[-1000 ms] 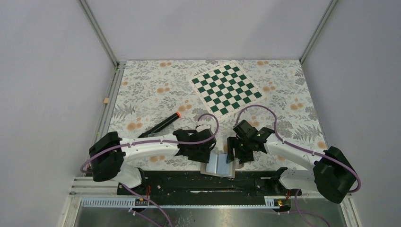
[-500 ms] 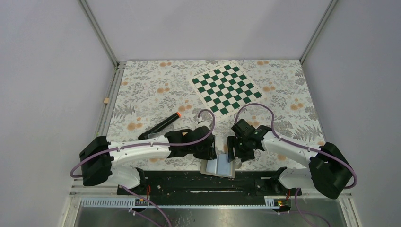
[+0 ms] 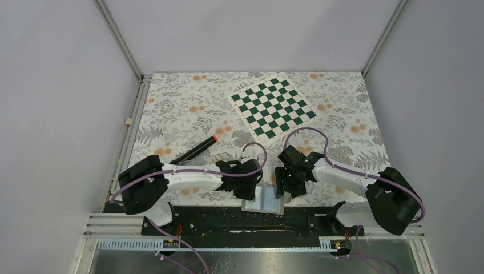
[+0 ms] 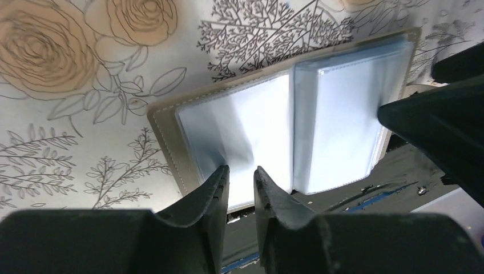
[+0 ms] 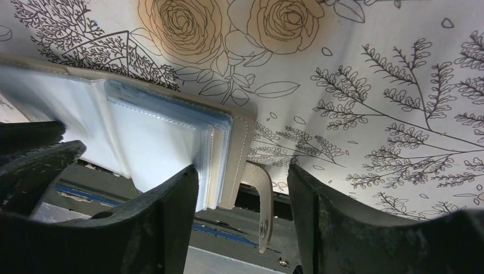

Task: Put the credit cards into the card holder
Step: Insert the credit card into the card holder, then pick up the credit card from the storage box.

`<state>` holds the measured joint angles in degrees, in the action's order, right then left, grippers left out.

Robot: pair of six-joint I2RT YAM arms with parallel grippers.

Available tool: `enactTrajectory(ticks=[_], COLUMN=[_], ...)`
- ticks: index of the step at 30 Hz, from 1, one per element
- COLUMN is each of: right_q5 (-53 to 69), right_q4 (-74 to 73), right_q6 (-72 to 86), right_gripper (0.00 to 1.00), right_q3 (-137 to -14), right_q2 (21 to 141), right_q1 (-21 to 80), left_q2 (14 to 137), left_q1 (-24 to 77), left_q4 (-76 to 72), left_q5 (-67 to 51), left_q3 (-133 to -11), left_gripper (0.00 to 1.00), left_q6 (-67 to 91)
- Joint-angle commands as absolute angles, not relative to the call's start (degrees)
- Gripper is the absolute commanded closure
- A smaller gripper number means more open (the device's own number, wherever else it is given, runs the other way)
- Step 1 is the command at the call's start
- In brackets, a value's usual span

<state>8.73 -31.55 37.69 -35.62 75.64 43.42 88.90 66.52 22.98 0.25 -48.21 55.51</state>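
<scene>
Card holder (image 3: 263, 200) open flat at near edge of table (image 3: 188, 108), between both grippers, long axis left to right. Left gripper (image 4: 241, 188) over left page, jaws nearly together, grip on a leaf impossible to tell. Right gripper (image 5: 242, 171) spread wide, straddling right edge and strap (image 5: 259, 194). Credit card partly in view behind left arm.

Two white-shelled arms (image 3: 188, 177), chunky black joints (image 3: 140, 191), looped purple cables (image 3: 305, 129) at each wrist

No legible text or labels.
</scene>
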Motion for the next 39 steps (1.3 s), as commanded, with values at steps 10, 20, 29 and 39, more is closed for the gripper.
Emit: enactTrajectory(ticks=[10, 20, 29, 39], right_q5=[6.91, 8.27, 14.55, 22.48], right_q4=[-33.94, -37.93, -35.17, -29.78], right_q6=[35.95, 34.47, 33.62, 36.18], right_gripper=[0.35, 0.25, 0.25, 0.36], right_q3=[-38.39, -49.52, -61.89, -75.43], right_q2=[77.16, 71.56, 83.13, 99.6], right_q1=[43.64, 43.6, 44.3, 47.46], left_q2=[89.04, 75.03, 56.72, 59.19], left_q1=[66.25, 58.95, 37.62, 24.7], left_q4=[26.04, 12.34, 15.3, 35.71], left_q5=[1.12, -11.1, -18.03, -9.89], left_q3=[-53.14, -47.91, -36.79, -38.58], left_gripper=[0.7, 0.57, 0.51, 0.53], left_q6=[54.81, 53.64, 52.0, 43.18])
